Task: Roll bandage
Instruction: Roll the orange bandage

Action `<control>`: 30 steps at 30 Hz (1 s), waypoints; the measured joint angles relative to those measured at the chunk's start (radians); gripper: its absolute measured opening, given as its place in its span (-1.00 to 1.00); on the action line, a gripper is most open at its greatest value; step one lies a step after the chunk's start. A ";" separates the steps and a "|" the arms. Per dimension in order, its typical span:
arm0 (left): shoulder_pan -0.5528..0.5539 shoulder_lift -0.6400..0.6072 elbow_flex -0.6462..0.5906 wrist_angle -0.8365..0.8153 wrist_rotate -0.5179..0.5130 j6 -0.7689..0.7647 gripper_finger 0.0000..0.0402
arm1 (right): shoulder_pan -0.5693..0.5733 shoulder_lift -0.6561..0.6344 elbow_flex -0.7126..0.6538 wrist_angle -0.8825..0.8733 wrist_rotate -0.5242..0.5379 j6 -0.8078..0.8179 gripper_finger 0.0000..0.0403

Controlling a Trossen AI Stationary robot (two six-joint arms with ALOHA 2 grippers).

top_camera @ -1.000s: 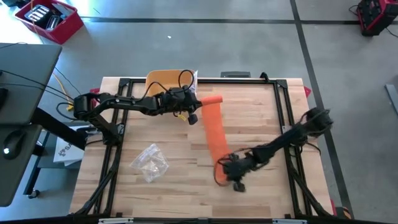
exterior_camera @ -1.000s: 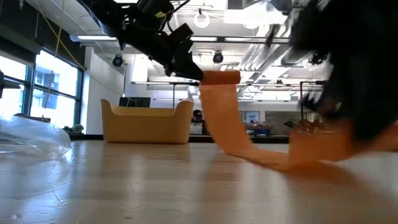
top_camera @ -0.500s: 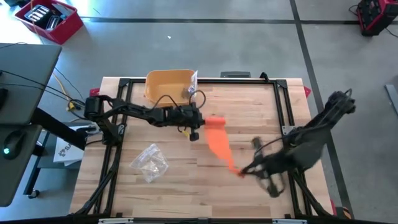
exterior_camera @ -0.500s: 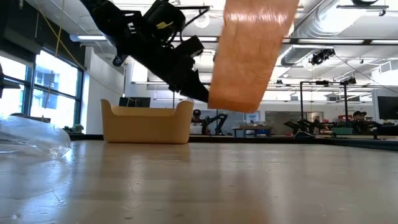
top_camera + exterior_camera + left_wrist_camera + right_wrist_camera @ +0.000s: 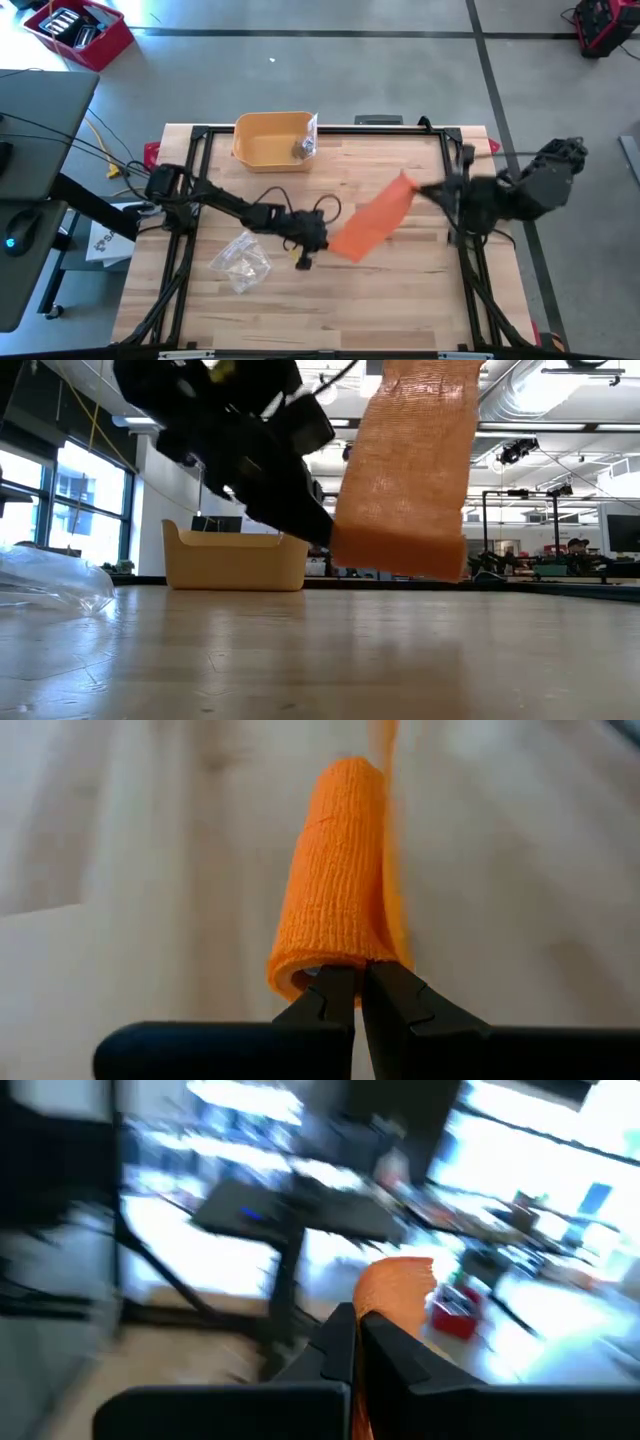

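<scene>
Orange bandage (image 5: pixel 371 228) is up off the table (image 5: pixel 420 290), stretched across the middle of the high view between both arms. Left gripper (image 5: pixel 322 240), centre frame, is clamped tight on the lower end. Right gripper (image 5: pixel 418 188), right of centre, is pinched closed on the upper end. Yellow bin (image 5: pixel 266 141) sits at top centre, plastic bag (image 5: pixel 241 262) lower left.

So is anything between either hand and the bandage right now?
No. The left hand is pinched on one end of the orange bandage, the right hand on the other, and the strip hangs clear above the table.
</scene>
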 joint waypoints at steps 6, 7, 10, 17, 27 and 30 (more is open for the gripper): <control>-0.101 -0.027 0.000 0.005 0.002 -0.034 -1.00 | -0.194 -0.095 0.003 -0.400 0.058 0.264 -1.00; -0.112 -0.038 -0.001 0.001 0.002 -0.035 -1.00 | -0.228 -0.105 0.003 -0.492 0.056 0.333 -1.00; -0.140 -0.087 -0.001 0.010 0.001 -0.042 -1.00 | -0.305 -0.118 -0.001 -0.746 0.025 0.540 -1.00; -0.188 -0.252 0.000 0.048 0.003 -0.025 -1.00 | -0.351 -0.184 -0.285 -0.755 -0.003 0.706 -1.00; -0.230 -0.349 0.000 0.016 -0.025 -0.122 -1.00 | -0.392 -0.134 -0.871 -0.034 -0.205 0.637 -0.93; -0.229 -0.349 0.000 -0.050 -0.114 -0.198 -1.00 | -0.424 -0.071 -0.972 0.130 -0.316 0.646 -0.78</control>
